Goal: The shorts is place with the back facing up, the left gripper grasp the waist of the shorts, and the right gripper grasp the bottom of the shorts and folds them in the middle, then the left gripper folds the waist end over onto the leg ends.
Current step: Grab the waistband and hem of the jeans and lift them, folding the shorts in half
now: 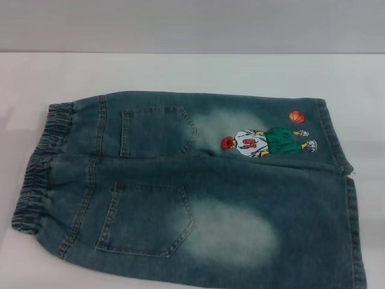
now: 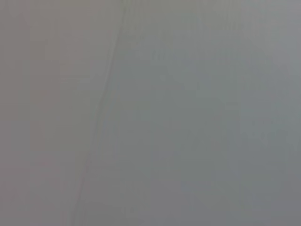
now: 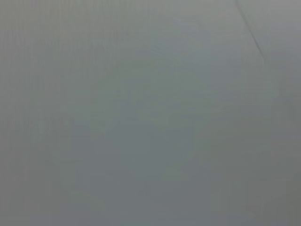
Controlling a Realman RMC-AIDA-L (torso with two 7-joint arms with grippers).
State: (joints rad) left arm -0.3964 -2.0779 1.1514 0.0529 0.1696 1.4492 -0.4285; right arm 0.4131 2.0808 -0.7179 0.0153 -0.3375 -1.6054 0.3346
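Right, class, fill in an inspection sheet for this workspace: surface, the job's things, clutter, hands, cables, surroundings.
Surface: white table, bare around the garment.
Job's things: the shorts lie flat and unfolded, back pockets up; the waist of the shorts is toward the robot's left, the leg ends toward its right; cartoon print on the far leg.
Clutter: nothing seen.
Hands: neither the left nor the right hand is in view; both wrist views show only a plain grey surface.
Cables: nothing seen.
Surroundings: plain grey wall behind the table.
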